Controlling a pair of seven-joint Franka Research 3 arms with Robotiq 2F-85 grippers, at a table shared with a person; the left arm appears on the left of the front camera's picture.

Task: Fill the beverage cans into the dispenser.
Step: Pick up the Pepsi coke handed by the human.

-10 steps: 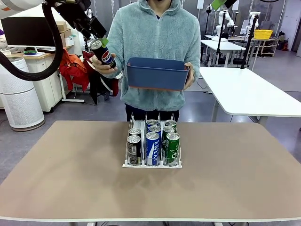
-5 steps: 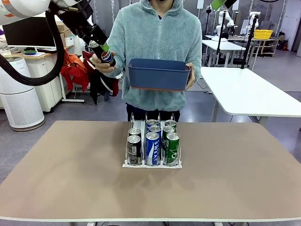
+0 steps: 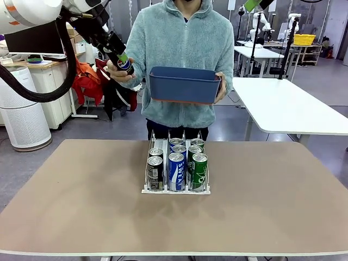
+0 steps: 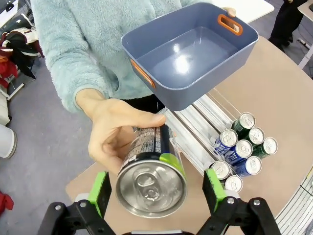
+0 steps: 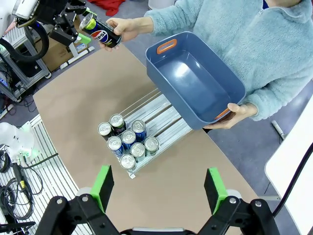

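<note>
Left wrist view: the left gripper [image 4: 155,193] stands wide, its green pads [image 4: 100,192] flanking the Pepsi can [image 4: 150,174] without yet pressing on it, so the can lies dead centre between the jaws, silver top facing the camera and long axis running straight away along the fingers. The person's hand [image 4: 115,134] grips the can's body from 10 o'clock. At 1 o'clock the person holds the blue bin [image 4: 193,56]; at 3 o'clock sits the dispenser [image 4: 205,115] with eight cans [image 4: 243,149]. The right gripper [image 5: 157,190] hangs wide and empty, well above the table, far from the can; the left is plainly nearer.
</note>
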